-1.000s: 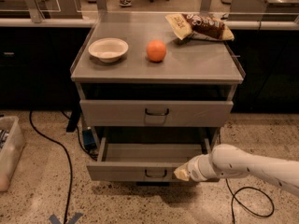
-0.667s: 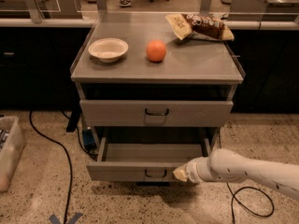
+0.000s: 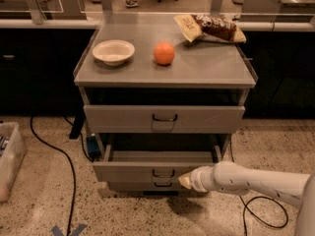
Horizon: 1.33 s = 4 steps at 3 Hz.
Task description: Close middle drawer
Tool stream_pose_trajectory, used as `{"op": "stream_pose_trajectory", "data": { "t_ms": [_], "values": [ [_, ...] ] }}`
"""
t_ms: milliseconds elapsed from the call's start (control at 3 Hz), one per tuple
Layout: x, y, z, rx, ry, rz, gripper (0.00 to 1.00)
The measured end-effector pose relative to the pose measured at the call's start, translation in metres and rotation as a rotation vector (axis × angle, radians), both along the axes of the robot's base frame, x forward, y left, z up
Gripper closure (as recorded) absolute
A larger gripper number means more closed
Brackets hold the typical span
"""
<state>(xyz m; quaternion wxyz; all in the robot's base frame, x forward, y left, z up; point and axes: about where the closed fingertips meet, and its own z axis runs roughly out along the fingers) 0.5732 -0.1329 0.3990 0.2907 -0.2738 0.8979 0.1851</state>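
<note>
The middle drawer (image 3: 128, 171) of the gray metal cabinet stands pulled out, its inside showing and its dark wire handle (image 3: 163, 173) at centre. My gripper (image 3: 186, 182), on a white arm coming in from the right, is at the drawer's front face, just right of the handle and at its lower edge. The uppermost drawer front (image 3: 123, 118) sits a little forward of the cabinet frame. A strip of the lowest drawer front (image 3: 129, 185) shows under the middle one.
On the cabinet top (image 3: 206, 70) are a white bowl (image 3: 113, 51), an orange (image 3: 164, 53) and a snack bag (image 3: 210, 28). Black cables (image 3: 59, 154) lie on the floor at left and below my arm. A clear bin (image 3: 9, 159) stands at far left.
The middle drawer's front has slid back toward the cabinet a little, uncovering the lowest drawer's front. My gripper has moved slightly left with it.
</note>
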Motion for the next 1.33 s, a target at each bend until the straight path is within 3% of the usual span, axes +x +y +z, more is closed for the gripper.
{"op": "stream_pose_trajectory", "data": {
  "t_ms": [333, 1000, 1333],
  "values": [
    [0.048, -0.023, 0.007, -0.010, -0.118, -0.058, 1.00],
    [0.060, -0.028, 0.006, -0.015, -0.126, -0.075, 1.00],
    [0.089, -0.044, 0.007, -0.028, -0.156, -0.141, 1.00]
  ]
}}
